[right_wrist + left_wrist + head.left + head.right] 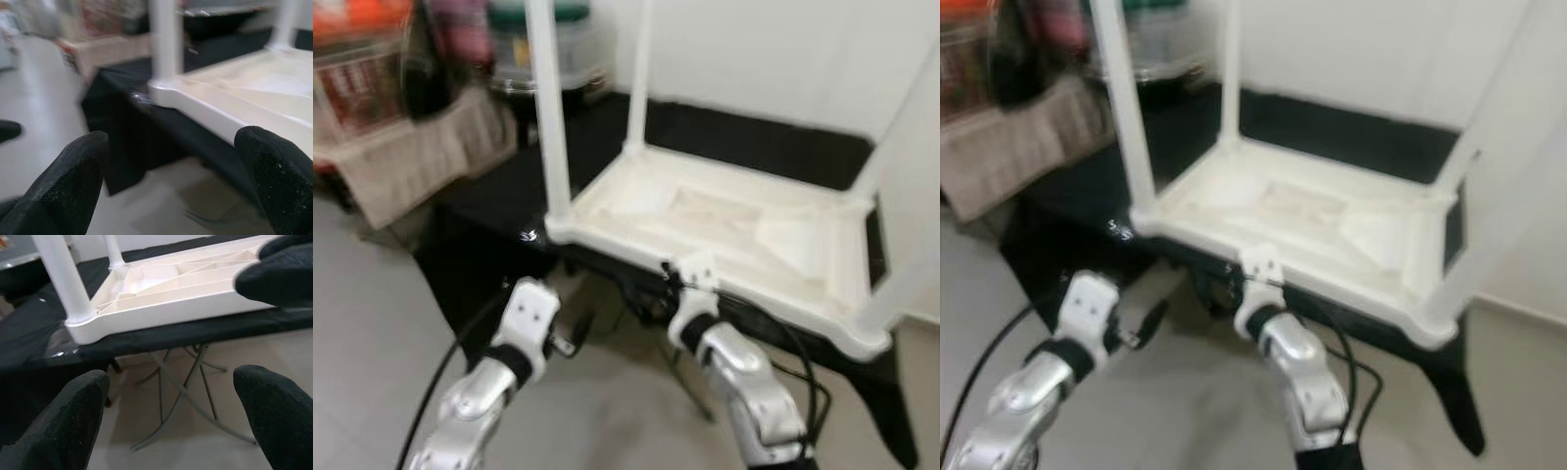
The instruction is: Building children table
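white plastic children's table (724, 230) lies upside down on the black-draped folding desk (489, 196), legs up, so its underside stays reachable. i hold left gripper (171, 416) and right gripper (171, 181) in front of the near edge, jaws open, gripping nothing.

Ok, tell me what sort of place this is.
Probably a lived-in home room: an upturned white children's table lies on a black-draped folding table by a plain wall, with cluttered storage boxes behind.
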You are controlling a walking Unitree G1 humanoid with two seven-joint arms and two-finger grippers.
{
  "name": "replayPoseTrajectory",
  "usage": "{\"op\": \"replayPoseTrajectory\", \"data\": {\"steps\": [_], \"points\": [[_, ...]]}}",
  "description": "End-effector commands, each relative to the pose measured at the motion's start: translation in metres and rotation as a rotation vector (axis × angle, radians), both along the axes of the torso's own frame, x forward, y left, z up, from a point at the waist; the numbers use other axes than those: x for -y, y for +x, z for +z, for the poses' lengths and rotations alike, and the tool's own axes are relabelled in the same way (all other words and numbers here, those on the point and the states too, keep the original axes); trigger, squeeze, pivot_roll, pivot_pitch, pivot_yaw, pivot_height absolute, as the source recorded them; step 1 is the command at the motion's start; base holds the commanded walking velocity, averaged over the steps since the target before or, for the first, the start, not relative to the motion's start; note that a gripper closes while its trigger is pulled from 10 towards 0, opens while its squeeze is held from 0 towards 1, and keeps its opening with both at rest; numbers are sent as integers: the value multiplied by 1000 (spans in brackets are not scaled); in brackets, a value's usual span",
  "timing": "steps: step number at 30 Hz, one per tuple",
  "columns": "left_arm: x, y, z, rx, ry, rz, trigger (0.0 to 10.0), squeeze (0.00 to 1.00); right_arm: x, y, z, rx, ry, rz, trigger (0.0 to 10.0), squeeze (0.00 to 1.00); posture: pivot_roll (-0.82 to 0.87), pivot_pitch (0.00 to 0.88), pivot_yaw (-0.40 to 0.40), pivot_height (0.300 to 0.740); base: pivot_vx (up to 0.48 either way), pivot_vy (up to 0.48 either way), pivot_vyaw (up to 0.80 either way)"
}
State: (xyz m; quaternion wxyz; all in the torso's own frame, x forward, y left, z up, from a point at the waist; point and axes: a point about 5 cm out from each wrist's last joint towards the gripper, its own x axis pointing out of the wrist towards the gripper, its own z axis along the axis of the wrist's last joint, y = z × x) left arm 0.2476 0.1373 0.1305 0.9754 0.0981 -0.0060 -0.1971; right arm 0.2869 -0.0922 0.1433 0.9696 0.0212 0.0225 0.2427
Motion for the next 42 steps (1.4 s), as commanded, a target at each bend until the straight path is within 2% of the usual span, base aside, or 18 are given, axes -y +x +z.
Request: {"op": "replayPoseTrajectory", "data": {"steps": [1, 9, 10, 12, 15, 19, 22, 27, 34, 42], "points": [[-1, -3, -9, -52, 3, -1, 10000, 0, -1, 0, -1, -3, 2, 5, 10000, 0, -29, 41, -9, 740, 0, -458, 0], [1, -3, -10, -72, -27, 1, 10000, 0, 0, 1, 0, 5, -6, 12, 10000, 0, -30, 40, -7, 740, 0, -461, 0], [3, -2, -9, -78, -48, -8, 10000, 0, 8, 3, -1, 17, -28, -21, 10000, 0, -28, 36, -11, 740, 0, -465, 0], [4, -2, -9, -78, -52, -14, 10000, 0, 15, 4, -2, 20, -39, -48, 10000, 0, -29, 33, -12, 740, 0, -463, 0], [5, -2, -9, -82, -61, -15, 10000, 0, 18, 3, -1, 25, -23, -49, 10000, 0, -30, 33, -12, 740, 0, -465, 0], [7, -2, -8, -90, -87, -23, 10000, 0, 24, 0, -4, 44, -74, -34, 10000, 0, -33, 26, -15, 740, 0, -465, 198], [9, -2, -8, -93, -96, -30, 10000, 0, 24, -3, -6, 48, -102, -14, 10000, 0, -34, 25, -15, 740, 0, -465, 798], [10, -2, -8, -94, -99, -36, 10000, 0, 24, -3, -7, 38, -86, -10, 10000, 0, -35, 23, -17, 740, 0, -465, 575], [12, -3, -8, -96, -104, -44, 10000, 0, 24, -2, -8, 17, -59, 19, 10000, 0, -35, 27, -18, 740, 0, -465, 0], [12, -2, -7, -94, -105, -50, 10000, 0, 17, -5, -9, 21, -57, 135, 10000, 0, -37, 29, -15, 740, 0, -465, 0]]}}
